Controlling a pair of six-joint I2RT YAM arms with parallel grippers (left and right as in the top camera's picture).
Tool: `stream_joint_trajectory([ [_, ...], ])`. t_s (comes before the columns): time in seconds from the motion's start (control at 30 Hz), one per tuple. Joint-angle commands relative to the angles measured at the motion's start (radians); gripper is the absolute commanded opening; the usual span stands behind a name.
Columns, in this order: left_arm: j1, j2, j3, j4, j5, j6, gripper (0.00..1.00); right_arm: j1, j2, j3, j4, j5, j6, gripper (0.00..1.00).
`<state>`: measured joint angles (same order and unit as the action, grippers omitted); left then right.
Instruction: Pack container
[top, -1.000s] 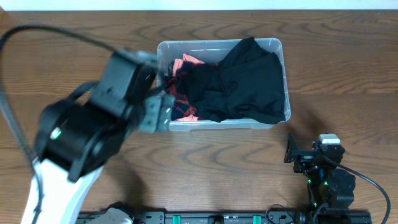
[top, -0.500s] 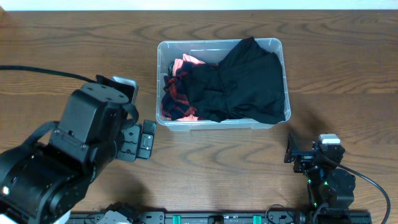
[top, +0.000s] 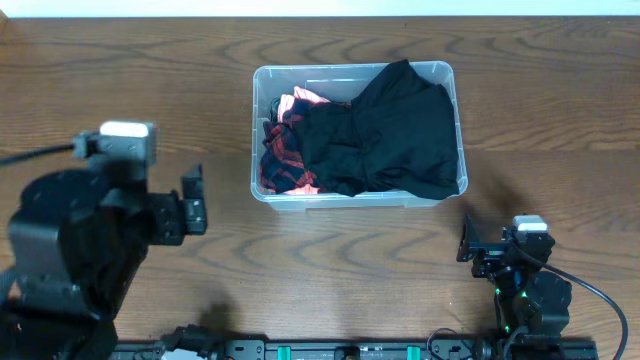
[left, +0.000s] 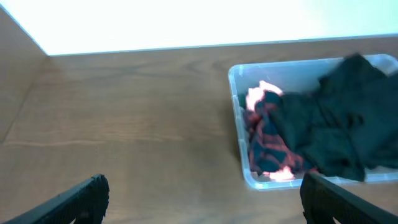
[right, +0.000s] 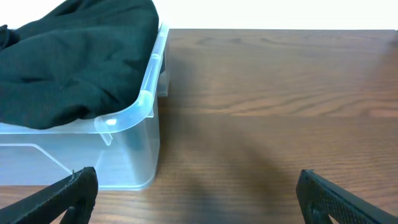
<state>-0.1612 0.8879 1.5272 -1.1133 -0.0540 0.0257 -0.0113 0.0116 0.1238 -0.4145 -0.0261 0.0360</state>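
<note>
The clear plastic container (top: 452, 75) sits at the table's middle back. It holds a black garment (top: 385, 135) and a red-and-black plaid cloth (top: 285, 160) at its left end. My left gripper (top: 192, 203) is open and empty, left of the container and apart from it. In the left wrist view the container (left: 237, 118) lies ahead to the right, between the spread fingers (left: 202, 199). My right gripper (top: 468, 240) is open and empty near the front edge, below the container's right corner. The right wrist view shows the container's corner (right: 134, 106) and the black garment (right: 74, 50).
Bare wood table (top: 560, 110) surrounds the container. A black rail (top: 350, 350) runs along the front edge. A white wall lies beyond the table's back edge (left: 186, 22).
My left arm has pulled back from the container's left end, moving left and toward the front. Its gripper is now apart from the container. The right arm has not moved.
</note>
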Motion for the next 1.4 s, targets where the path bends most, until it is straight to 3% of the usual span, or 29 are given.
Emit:
stream_joint_trajectory([
  [0.0, 0.042, -0.083, -0.136, 0.068, 0.070, 0.062, 0.98, -0.008, -0.006, -0.002, -0.001, -0.001, -0.015, 0.99],
  [0.83, 0.156, -0.725, -1.033, 0.440, 0.069, 0.079, 0.98, -0.008, -0.006, -0.002, -0.001, -0.001, -0.015, 0.99],
  [1.13, 0.180, -0.887, -1.212, 0.467, 0.069, 0.078, 0.98, -0.008, -0.006, -0.002, -0.001, -0.001, -0.015, 0.99],
  [1.37, 0.217, -0.886, -1.252, 0.500, 0.064, 0.079, 0.98, -0.008, -0.006, -0.002, -0.001, -0.001, -0.015, 0.99],
])
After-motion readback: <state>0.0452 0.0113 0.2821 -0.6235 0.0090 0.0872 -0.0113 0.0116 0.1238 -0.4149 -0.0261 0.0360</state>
